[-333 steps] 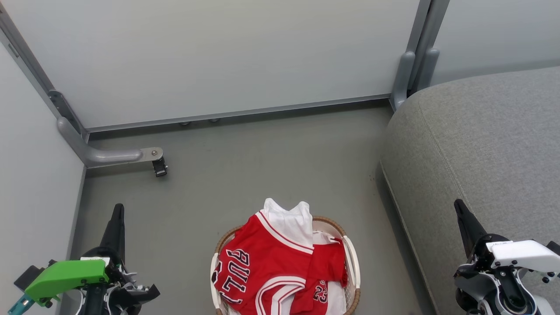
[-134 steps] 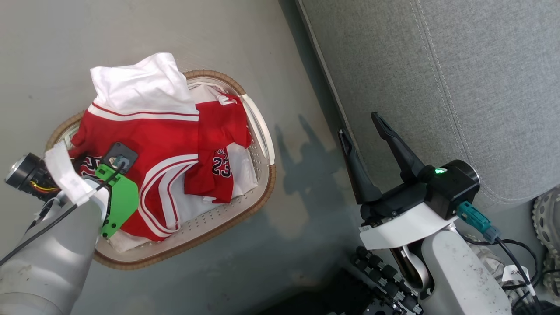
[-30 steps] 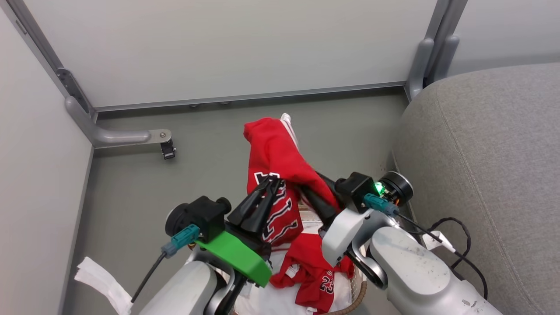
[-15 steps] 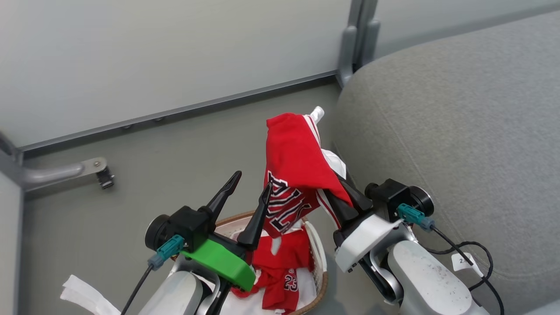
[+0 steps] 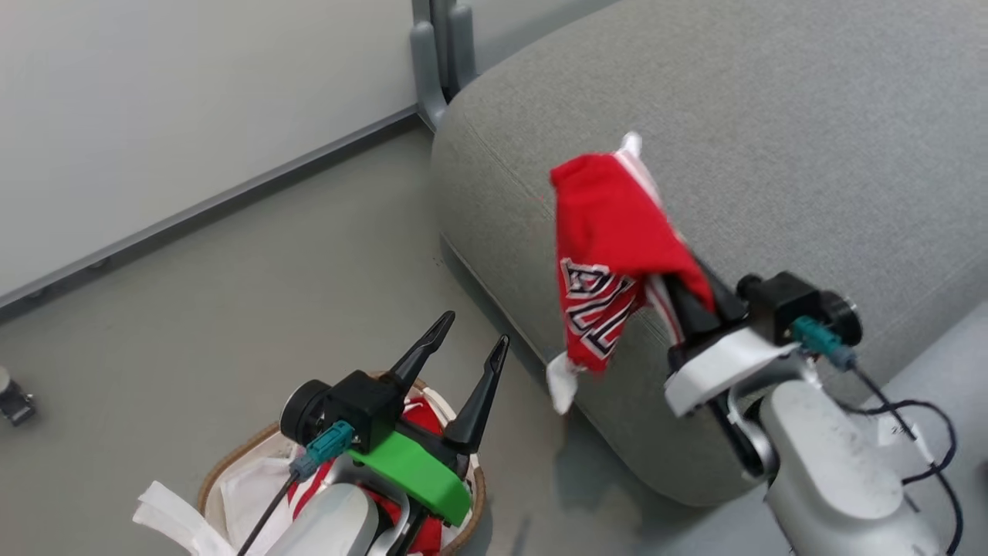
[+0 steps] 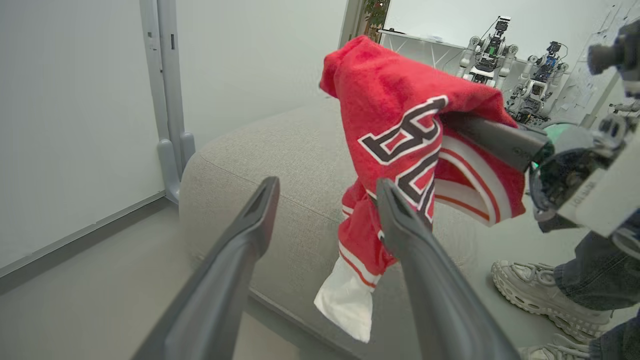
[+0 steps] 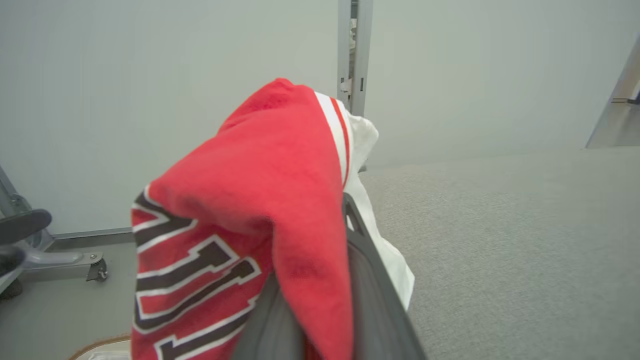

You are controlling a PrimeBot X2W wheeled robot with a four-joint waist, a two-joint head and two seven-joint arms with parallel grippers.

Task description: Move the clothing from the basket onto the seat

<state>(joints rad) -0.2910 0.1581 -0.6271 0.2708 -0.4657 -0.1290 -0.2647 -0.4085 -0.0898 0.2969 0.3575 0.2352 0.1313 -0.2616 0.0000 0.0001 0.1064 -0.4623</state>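
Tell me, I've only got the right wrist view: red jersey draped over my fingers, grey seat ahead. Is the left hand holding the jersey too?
Observer: No. The head view shows the left hand open and apart from the jersey; the right hand alone grips it.
Operator: Anything in the basket?
Observer: Yes, more red clothing lies in the basket, below the left hand.
Operator: Anyone near the seat?
Observer: The left wrist view shows a person's shoes on the floor beside the seat.
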